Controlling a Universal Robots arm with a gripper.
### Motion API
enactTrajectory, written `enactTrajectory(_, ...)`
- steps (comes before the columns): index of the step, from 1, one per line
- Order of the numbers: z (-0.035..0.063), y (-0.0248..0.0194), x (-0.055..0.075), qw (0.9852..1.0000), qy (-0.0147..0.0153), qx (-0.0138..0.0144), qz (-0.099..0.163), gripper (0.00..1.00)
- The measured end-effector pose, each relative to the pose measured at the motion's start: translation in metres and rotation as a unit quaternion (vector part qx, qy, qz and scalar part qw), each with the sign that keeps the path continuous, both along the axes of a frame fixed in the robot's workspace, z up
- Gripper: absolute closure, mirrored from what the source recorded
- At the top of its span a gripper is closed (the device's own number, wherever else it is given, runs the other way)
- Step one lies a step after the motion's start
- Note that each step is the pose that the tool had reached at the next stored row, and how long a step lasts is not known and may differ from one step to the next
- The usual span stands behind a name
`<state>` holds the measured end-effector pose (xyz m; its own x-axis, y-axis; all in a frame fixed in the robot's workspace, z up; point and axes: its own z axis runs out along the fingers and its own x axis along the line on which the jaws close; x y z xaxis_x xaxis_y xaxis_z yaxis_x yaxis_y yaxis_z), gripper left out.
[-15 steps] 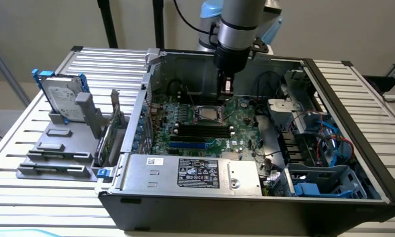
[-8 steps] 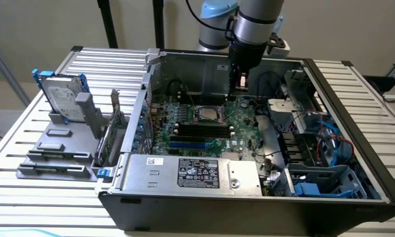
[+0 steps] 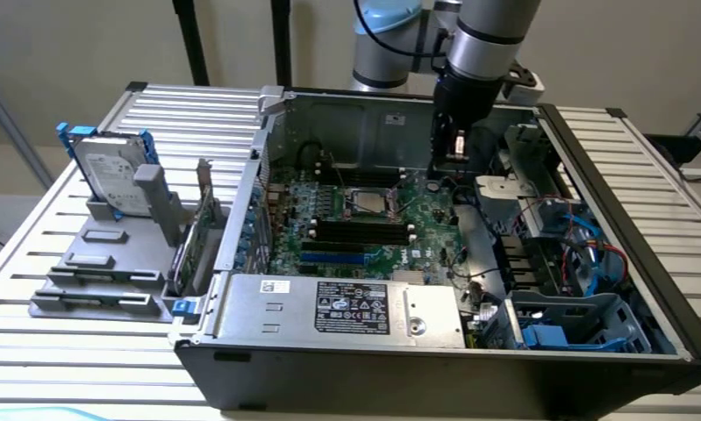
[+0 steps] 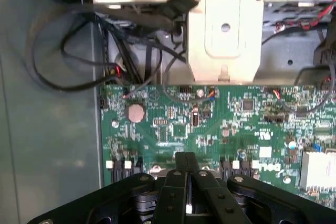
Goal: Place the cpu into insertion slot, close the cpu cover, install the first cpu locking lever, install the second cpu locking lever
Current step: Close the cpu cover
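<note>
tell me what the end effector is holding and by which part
Nothing. The end effector has its fingers pressed together with nothing between them, above the green board.

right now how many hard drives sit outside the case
1: the hard drive stands in the grey rack at the exterior view's left of the case. Others may hide inside.

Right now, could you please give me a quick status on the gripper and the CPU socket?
Gripper low inside the case, fingers shut, empty. Insertion slot apart, toward the exterior view's left. Loose cables near the board edge.
</note>
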<state>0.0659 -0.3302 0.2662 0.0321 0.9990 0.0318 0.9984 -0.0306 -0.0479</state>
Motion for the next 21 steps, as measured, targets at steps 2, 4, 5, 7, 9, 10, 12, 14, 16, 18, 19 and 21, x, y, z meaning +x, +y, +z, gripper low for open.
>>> enactTrajectory(2, -0.0019, -0.0007, 0.006, 1.0000, 0.0001, 0.0018, 0.000, 0.89)
enactTrajectory(4, -0.0045, -0.0035, 0.008, 1.0000, 0.0004, 0.0026, 0.000, 0.89)
enactTrajectory(5, -0.0060, -0.0056, 0.009, 1.0000, 0.0008, 0.0028, 0.000, 0.89)
enactTrajectory(7, -0.0092, -0.0104, 0.009, 1.0000, 0.0016, 0.0033, 0.000, 0.89)
enactTrajectory(9, -0.0120, -0.0151, 0.009, 1.0000, 0.0029, 0.0036, 0.001, 0.89)
enactTrajectory(10, -0.0128, -0.0167, 0.009, 1.0000, 0.0037, 0.0038, 0.001, 0.89)
enactTrajectory(12, -0.0137, -0.0186, 0.008, 1.0000, 0.0062, 0.0050, 0.001, 0.89)
enactTrajectory(14, -0.0140, -0.0188, 0.008, 0.9999, 0.0084, 0.0084, 0.001, 0.89)
enactTrajectory(16, -0.0144, -0.0188, 0.007, 0.9999, 0.0102, 0.0128, 0.001, 0.89)
enactTrajectory(18, -0.0145, -0.0186, 0.006, 0.9998, 0.0115, 0.0175, 0.001, 0.89)
enactTrajectory(19, -0.0147, -0.0186, 0.005, 0.9997, 0.0119, 0.0196, 0.001, 0.89)
enactTrajectory(21, -0.0152, -0.0183, 0.004, 0.9996, 0.0126, 0.0235, 0.001, 0.89)
